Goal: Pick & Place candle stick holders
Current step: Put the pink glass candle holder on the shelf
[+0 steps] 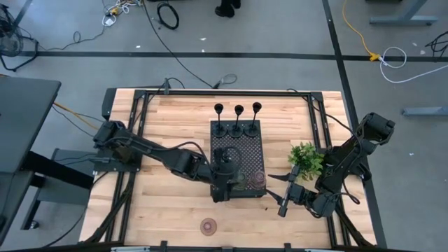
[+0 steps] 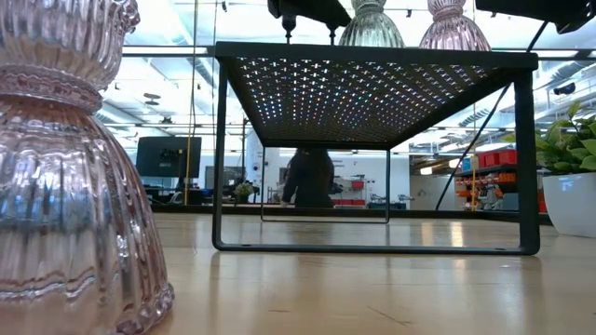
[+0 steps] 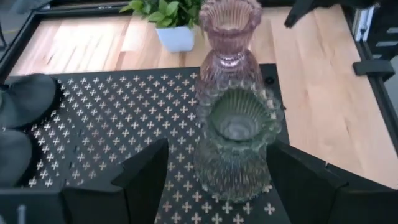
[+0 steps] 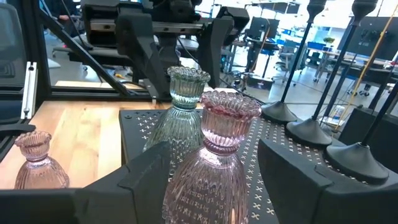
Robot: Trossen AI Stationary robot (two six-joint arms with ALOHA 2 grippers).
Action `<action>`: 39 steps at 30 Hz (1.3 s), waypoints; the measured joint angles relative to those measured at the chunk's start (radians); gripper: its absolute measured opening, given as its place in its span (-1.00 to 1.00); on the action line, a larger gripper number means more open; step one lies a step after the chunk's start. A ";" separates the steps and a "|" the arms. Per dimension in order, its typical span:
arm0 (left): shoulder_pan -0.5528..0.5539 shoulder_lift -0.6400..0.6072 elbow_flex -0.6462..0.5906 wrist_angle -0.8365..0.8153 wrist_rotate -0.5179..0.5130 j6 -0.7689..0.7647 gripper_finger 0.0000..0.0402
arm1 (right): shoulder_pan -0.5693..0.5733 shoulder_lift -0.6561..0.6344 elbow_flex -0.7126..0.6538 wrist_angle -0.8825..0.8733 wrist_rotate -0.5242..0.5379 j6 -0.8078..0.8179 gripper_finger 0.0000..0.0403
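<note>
Left end effector [image 3: 214, 177]: fingers wide, either side of the olive holder [image 3: 236, 140] but apart from it; the holder stands on the black tray [image 1: 236, 162], lower centre of the high view, apparently just released. Pink holder [image 3: 229, 43] stands just beyond. Right end effector [image 1: 285, 199] waits wide beside the tray. Your remaining pink holder [image 1: 208, 225] sits on the tabletop [image 1: 161, 119], bottom centre.

Wood table [image 1: 154, 119]: tray [image 1: 246, 133], plant [image 1: 304, 157], pink holder [image 1: 208, 225].

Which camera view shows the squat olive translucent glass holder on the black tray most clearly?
The left wrist view: the olive ribbed glass holder fills the centre, between the open left gripper fingers. The right wrist view shows it sideways, behind a pink holder. The low view shows its lower part; the high view barely shows it.
</note>
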 joint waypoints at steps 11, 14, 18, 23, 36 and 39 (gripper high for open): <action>-0.045 -0.082 0.000 -0.336 0.090 -0.278 0.36 | -0.005 0.000 -0.001 -0.015 -0.007 0.021 0.20; -0.076 -0.093 0.000 -0.390 0.145 -0.368 0.36 | -0.005 0.000 -0.001 -0.015 -0.008 0.021 0.20; -0.125 -0.098 0.000 -0.472 0.212 -0.495 0.36 | -0.004 0.000 -0.001 -0.015 0.007 0.020 0.20; -0.220 -0.098 0.000 -0.529 0.229 -0.645 0.36 | 0.000 0.000 -0.001 -0.014 0.018 0.015 0.20; -0.507 -0.063 -0.001 -0.302 -0.074 -0.764 0.36 | 0.000 0.000 -0.001 -0.002 0.057 0.017 0.20; -0.552 -0.021 -0.002 -0.267 -0.124 -0.762 0.36 | 0.000 0.000 0.000 0.006 0.072 0.006 0.20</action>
